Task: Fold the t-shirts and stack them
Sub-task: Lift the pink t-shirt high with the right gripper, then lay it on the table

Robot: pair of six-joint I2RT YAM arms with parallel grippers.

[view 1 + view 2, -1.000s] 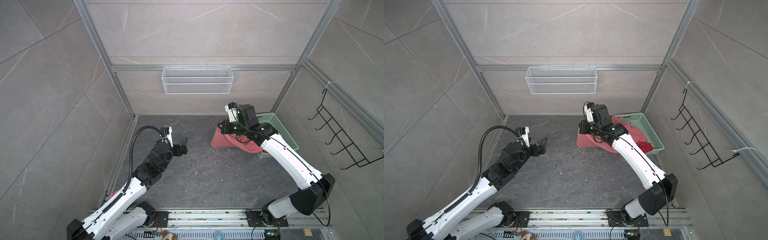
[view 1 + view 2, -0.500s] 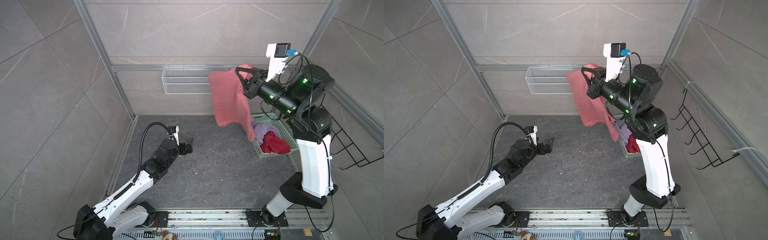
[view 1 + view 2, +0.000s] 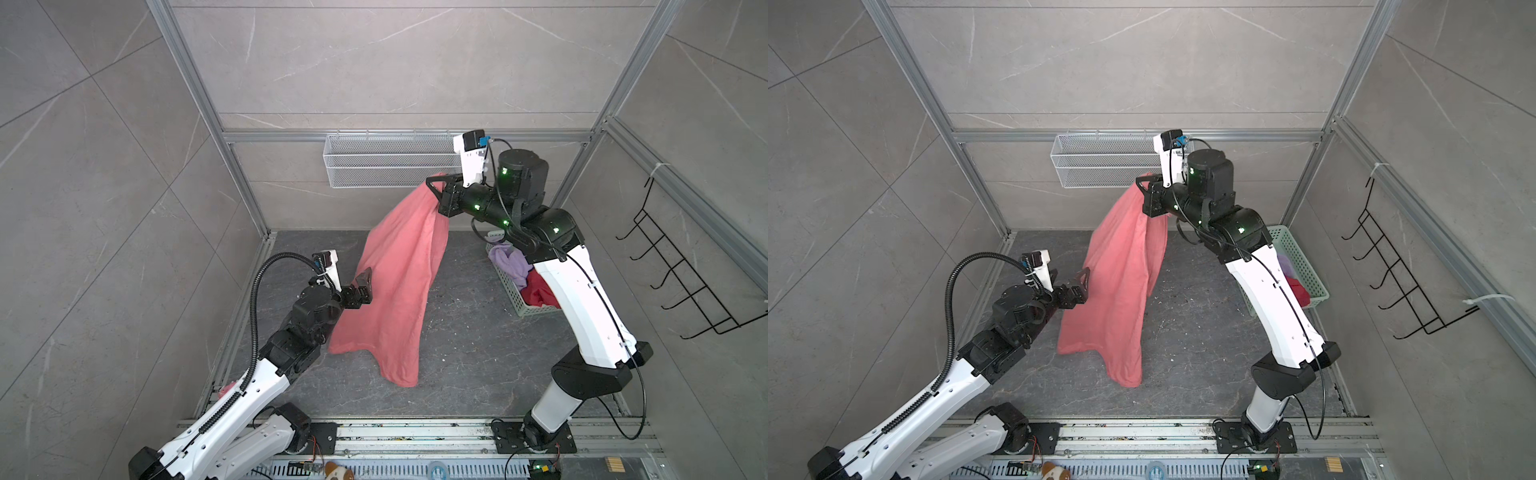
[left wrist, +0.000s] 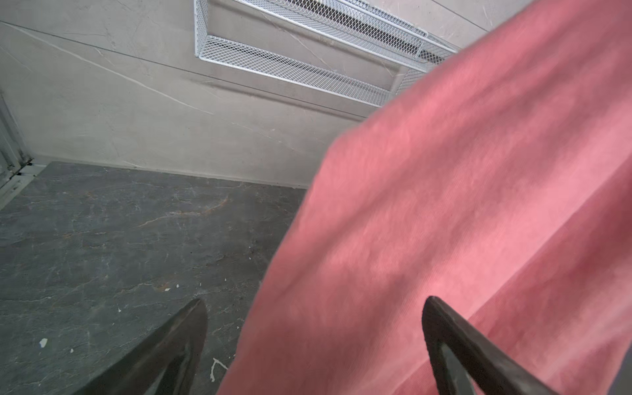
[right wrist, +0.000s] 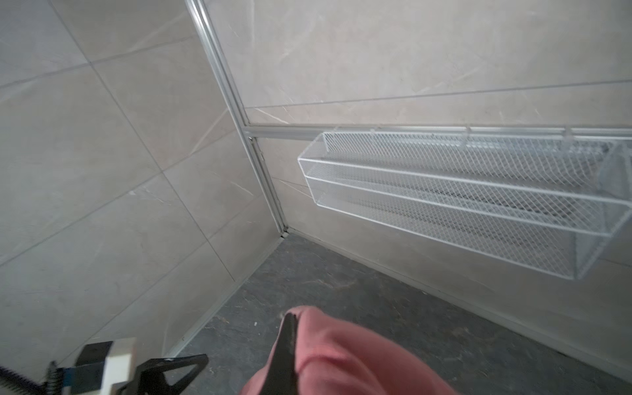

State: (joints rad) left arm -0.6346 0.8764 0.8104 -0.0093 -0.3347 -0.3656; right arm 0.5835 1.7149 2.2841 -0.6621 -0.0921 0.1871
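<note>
Left gripper [image 4: 313, 301]: jaws spread wide, nothing gripped. The large salmon-pink cotton t-shirt [image 3: 399, 282] hangs just ahead of its tips, its edge between them. Right gripper [image 3: 432, 187]: raised, clenched on the shirt's bunched top. Beside that arm, a mint-green plastic lattice basket [image 3: 1304, 257] holds the lilac t-shirt [image 3: 509, 259] and the deep-red t-shirt [image 3: 540, 291].

At least three garments: one salmon-pink t-shirt [image 3: 395, 291] hanging from the right pincer [image 3: 432, 185] and just beside the left pincer [image 4: 313, 301], plus one lilac t-shirt [image 3: 509, 261] and one deep-red t-shirt [image 3: 539, 291] behind the right pincer, in the one green basket [image 3: 1308, 270]; two pincers; one wire shelf [image 3: 390, 166] beyond them; one hook rack [image 3: 685, 270]
</note>
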